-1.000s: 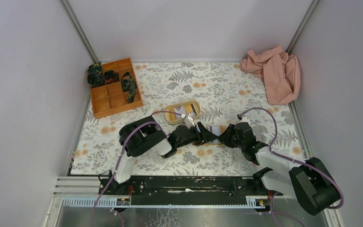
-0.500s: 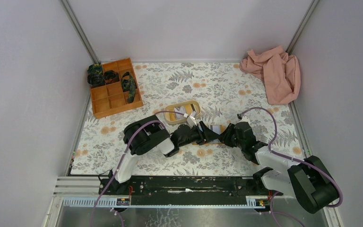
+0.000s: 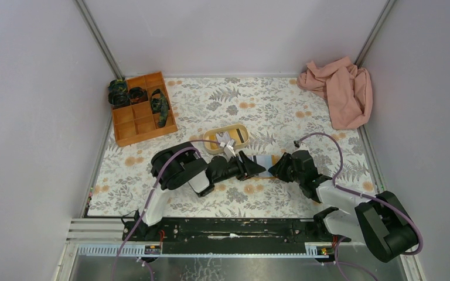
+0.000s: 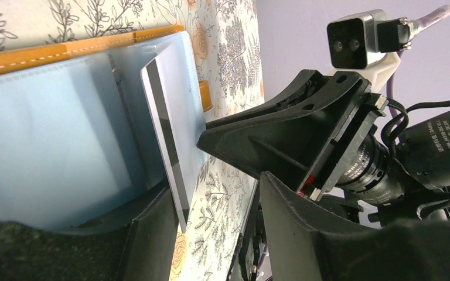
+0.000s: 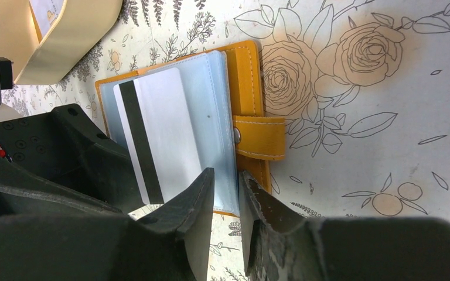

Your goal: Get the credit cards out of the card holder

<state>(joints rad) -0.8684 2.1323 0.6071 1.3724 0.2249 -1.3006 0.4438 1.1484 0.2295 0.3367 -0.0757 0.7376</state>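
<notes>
The card holder [image 5: 252, 88] lies open on the floral mat, orange outside with light blue sleeves [image 4: 47, 129], mid-table in the top view [image 3: 266, 161]. A white credit card with a black stripe [image 5: 152, 129] sticks partly out of a sleeve. My right gripper [image 5: 225, 175] is shut on the holder's right edge beside the snap tab [image 5: 261, 137]. My left gripper [image 4: 214, 193] faces it from the left [image 3: 253, 167], open. The card's free end [image 4: 164, 117] stands between its fingers, close to the left finger [image 4: 152, 234] and apart from the other.
A beige oval tray [image 3: 227, 138] with a white card in it sits just behind the grippers. An orange compartment box [image 3: 142, 108] stands at the back left. A pink cloth [image 3: 340, 88] lies in the back right corner. Walls close in on three sides.
The left gripper's jaws have narrowed slightly around the card, and that arm's elbow has shifted a little. The right gripper keeps its hold on the holder.
</notes>
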